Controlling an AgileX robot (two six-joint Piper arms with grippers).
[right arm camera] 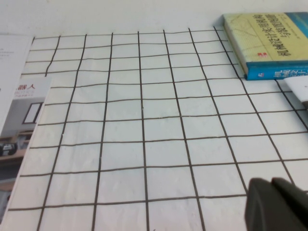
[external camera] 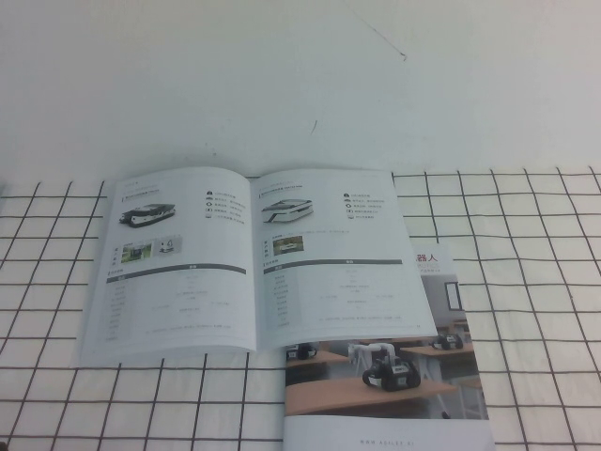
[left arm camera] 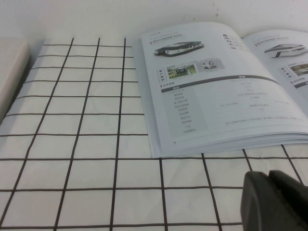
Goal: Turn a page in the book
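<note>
book (external camera: 258, 258) open flat on worktop (external camera: 526, 235), overlapping brochure (external camera: 385, 385), left pincer (left arm camera: 274, 202) state can't tell, right pincer (right arm camera: 276, 204) closed, empty, over bare grid

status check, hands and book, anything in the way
Left hand high over the cloth near the book, holding nothing. Right hand shut, off to the right, holding nothing. Book open flat, its corner lying on a brochure.

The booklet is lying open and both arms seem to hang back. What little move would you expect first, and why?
Probably the right pincer, shut and high over bare grid cloth, should ease toward the right-hand page of the thin white open booklet. That leaf lies flat and untouched, its corner over the colour-photo brochure. The left pincer hangs beside the booklet's near corner.
</note>
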